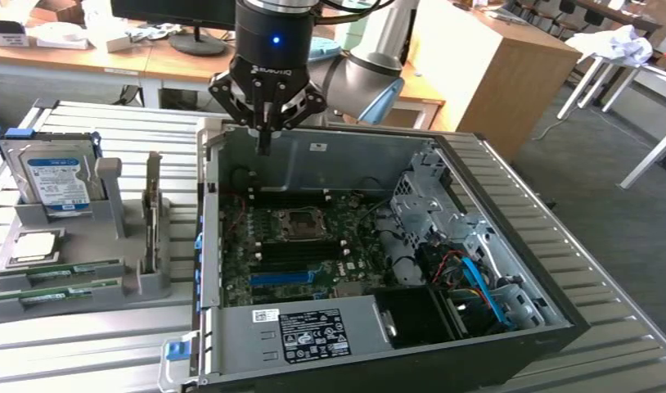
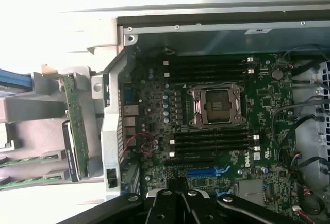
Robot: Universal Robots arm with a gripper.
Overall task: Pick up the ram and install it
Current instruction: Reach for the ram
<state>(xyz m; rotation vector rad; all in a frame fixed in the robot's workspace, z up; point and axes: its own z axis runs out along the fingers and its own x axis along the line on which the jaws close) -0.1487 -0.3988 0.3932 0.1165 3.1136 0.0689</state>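
Fingers of the gripper [image 1: 264, 144] were pressed together, pinching nothing, above the open computer case [image 1: 519, 246] by its far wall. The ram [image 1: 153, 214] stood on edge in a gray rack [image 1: 114, 214] near the tabletop's [image 1: 93, 123] edge at the exterior view's left.

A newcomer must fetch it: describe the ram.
Start at the open computer case; a grey holder sits beside it on the exterior view's left. The ram is either of the two low green sticks running crosswise at the holder's front; the tall board nearest the case is an expansion card.
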